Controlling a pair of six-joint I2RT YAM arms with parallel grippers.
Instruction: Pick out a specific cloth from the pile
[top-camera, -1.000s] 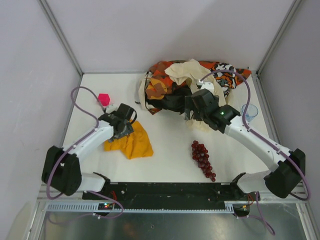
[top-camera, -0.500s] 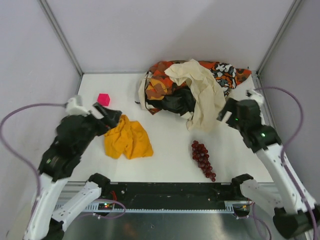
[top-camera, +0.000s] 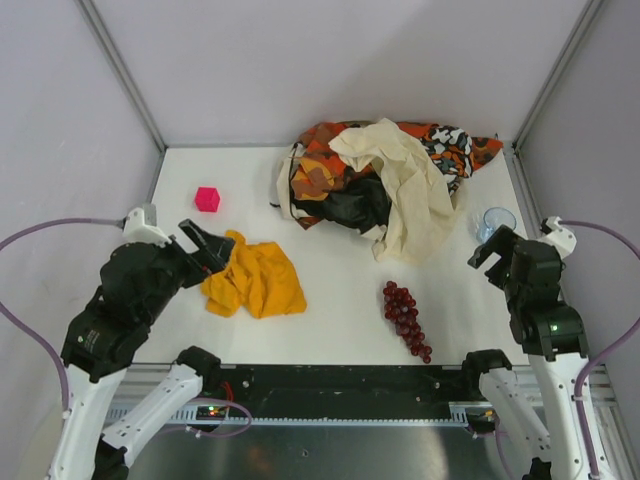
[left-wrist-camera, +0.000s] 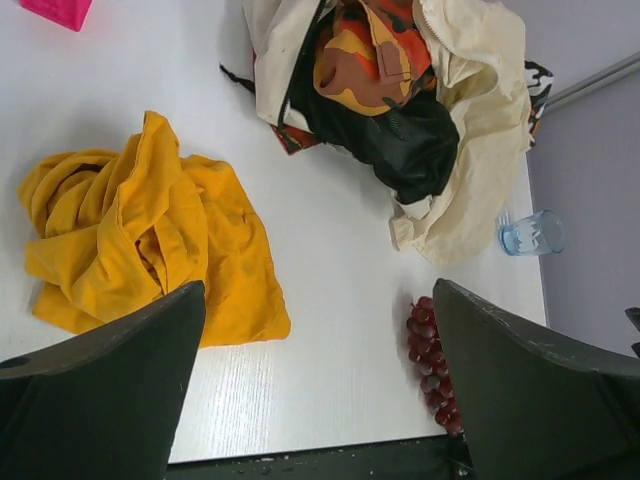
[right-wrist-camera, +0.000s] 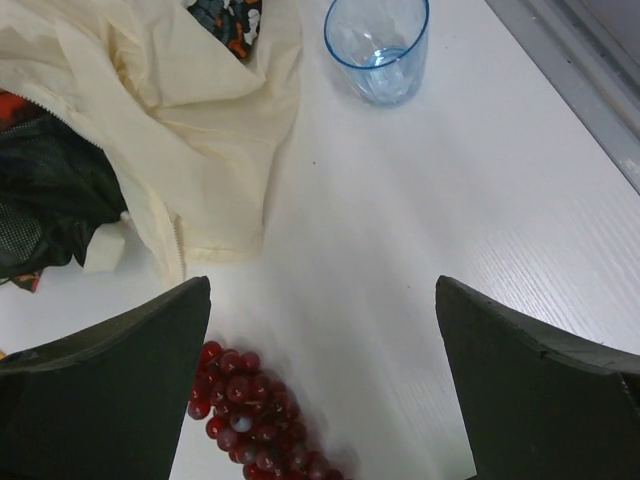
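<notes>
The plain mustard-yellow cloth (top-camera: 255, 282) lies crumpled on the white table, apart from the pile and to its front left. It also shows in the left wrist view (left-wrist-camera: 140, 240). The pile (top-camera: 380, 185) of cream-beige, orange-black-white patterned and black fabric sits at the back centre, and shows in both wrist views (left-wrist-camera: 400, 100) (right-wrist-camera: 150, 100). My left gripper (top-camera: 203, 246) is open and empty, raised above the cloth's left edge (left-wrist-camera: 320, 300). My right gripper (top-camera: 488, 250) is open and empty, raised near the right side, apart from the pile (right-wrist-camera: 322, 285).
A pink cube (top-camera: 207, 198) sits at the back left. A bunch of dark red grapes (top-camera: 405, 320) lies at the front centre-right. A clear blue cup (top-camera: 496, 220) stands right of the pile. Grey walls enclose the table on three sides.
Both arms have pulled back and risen. The left gripper has come off the yellow cloth, which stays on the table. The right gripper has left the pile.
</notes>
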